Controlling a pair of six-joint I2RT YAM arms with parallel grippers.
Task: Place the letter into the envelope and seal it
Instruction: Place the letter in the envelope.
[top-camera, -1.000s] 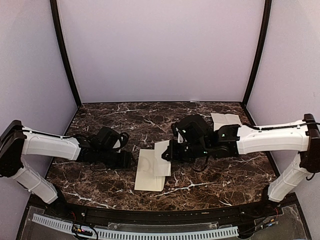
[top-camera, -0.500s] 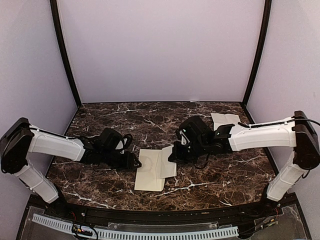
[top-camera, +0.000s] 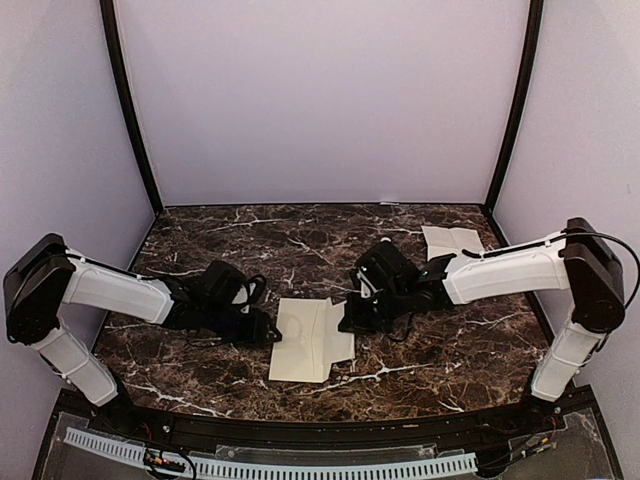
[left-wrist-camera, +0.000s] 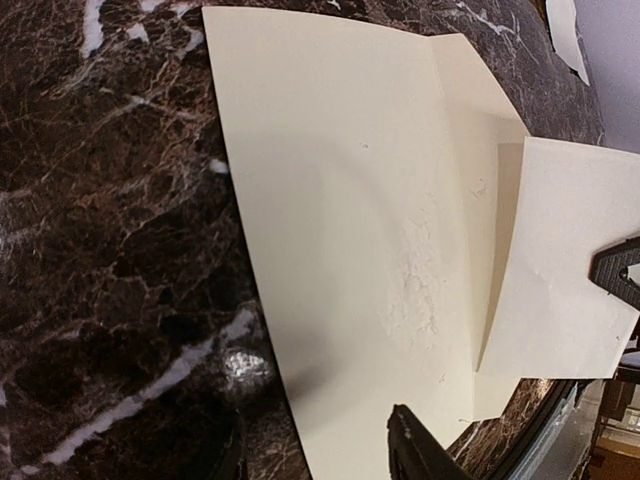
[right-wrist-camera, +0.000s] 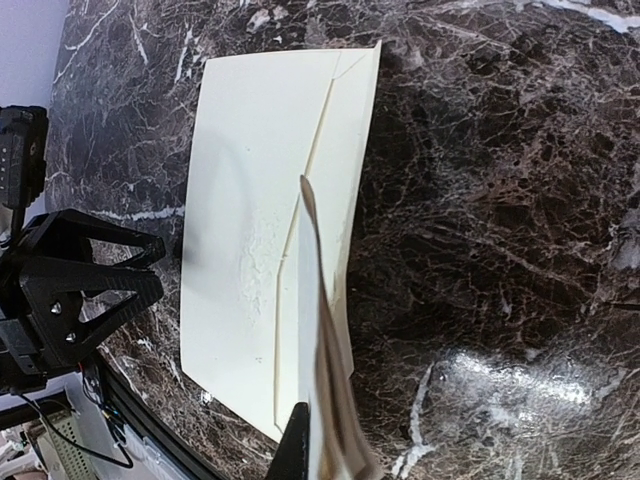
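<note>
Right hand (top-camera: 347, 322) clamped on the letter (top-camera: 338, 345), atop the envelope (top-camera: 295, 350); left hand (top-camera: 268, 331) apart at envelope's left edge.

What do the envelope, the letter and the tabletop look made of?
The envelope: matte cream paper, creased, with a rough scuffed patch. The letter: thin matte cream paper, barely a line edge-on. The tabletop: dark veined marble look, glossy with glare; possibly laminate.
</note>
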